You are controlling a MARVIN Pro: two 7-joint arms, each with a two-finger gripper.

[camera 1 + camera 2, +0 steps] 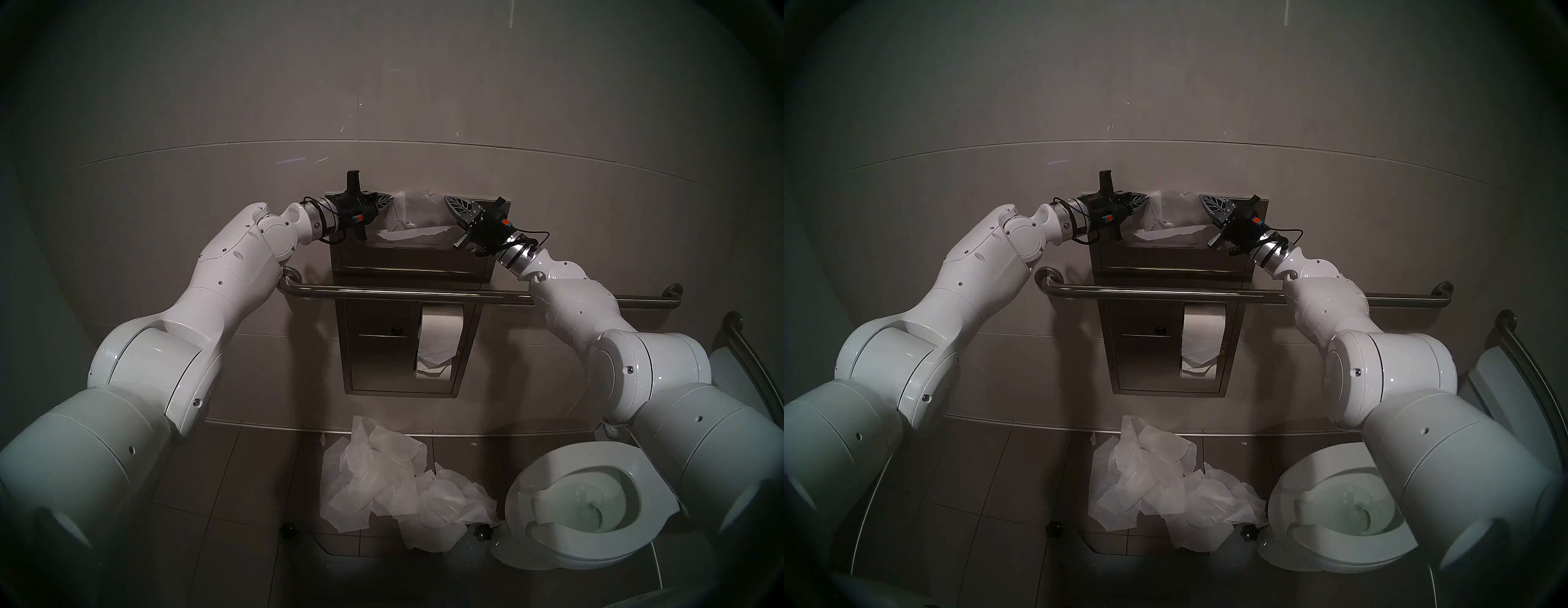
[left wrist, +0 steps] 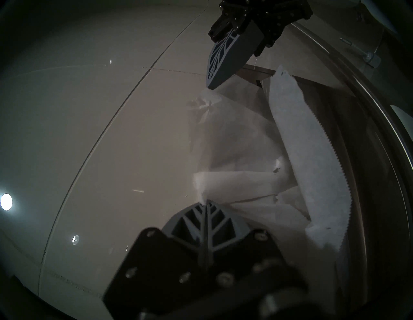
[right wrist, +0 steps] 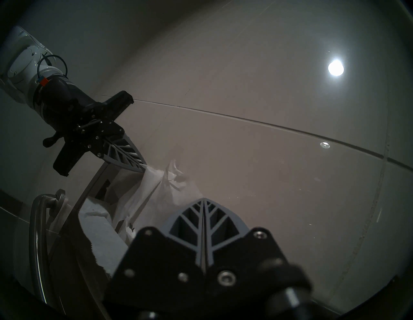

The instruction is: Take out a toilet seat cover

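Note:
The toilet seat cover [image 1: 418,210] is a thin translucent white sheet standing up out of the top of the steel wall dispenser [image 1: 407,259]. It is stretched between my two grippers. My left gripper [image 1: 388,198] is shut on its left edge. My right gripper [image 1: 447,199] is shut on its right edge. In the left wrist view the creased cover [image 2: 234,138] runs from my left gripper [image 2: 206,201] up to the right gripper [image 2: 213,86]. In the right wrist view the cover [image 3: 156,190] spans from my right gripper [image 3: 203,200] to the left gripper [image 3: 143,167].
More folded white sheets [image 1: 411,232] with a saw-toothed edge lie in the dispenser opening. A steel grab bar [image 1: 424,292] crosses below. A toilet paper roll [image 1: 441,335] hangs under it. A heap of wrinkly sheets [image 1: 394,479] lies on the floor beside the toilet [image 1: 572,509].

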